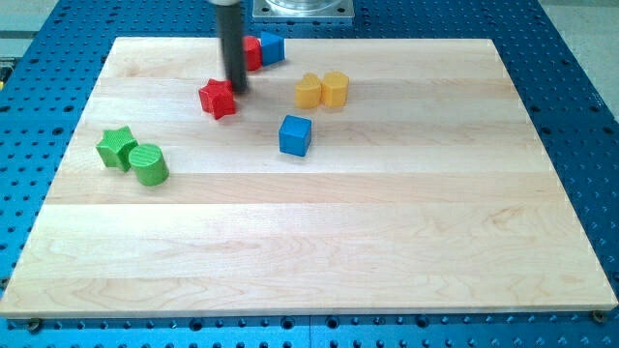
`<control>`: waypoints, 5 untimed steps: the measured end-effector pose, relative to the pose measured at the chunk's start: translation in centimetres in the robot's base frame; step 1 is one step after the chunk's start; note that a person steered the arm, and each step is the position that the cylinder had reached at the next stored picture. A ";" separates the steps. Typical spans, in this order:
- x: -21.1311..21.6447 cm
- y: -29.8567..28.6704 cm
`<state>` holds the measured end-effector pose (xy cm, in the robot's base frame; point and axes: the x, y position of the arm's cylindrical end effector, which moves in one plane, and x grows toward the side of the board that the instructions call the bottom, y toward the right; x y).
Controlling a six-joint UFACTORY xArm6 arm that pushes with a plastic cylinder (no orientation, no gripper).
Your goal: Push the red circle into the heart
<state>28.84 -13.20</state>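
The red circle (253, 53) lies near the view's top edge of the board, partly hidden behind my rod, and touches a blue block (273, 48) on its right. The yellow heart (308, 92) sits below and to the right of it, touching a second yellow block (336, 88). My tip (236, 90) rests on the board below the red circle, right at the upper right edge of a red star (219, 99) and left of the heart.
A blue cube (296, 134) lies below the yellow pair. A green star (116, 147) and a green cylinder (149, 164) sit together at the view's left. The wooden board (319, 251) lies on a blue perforated table.
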 end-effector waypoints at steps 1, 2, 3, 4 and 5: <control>-3.7 -3.1; -8.3 3.7; -8.5 10.0; -8.6 10.5; -7.4 4.4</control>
<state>21.48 -8.81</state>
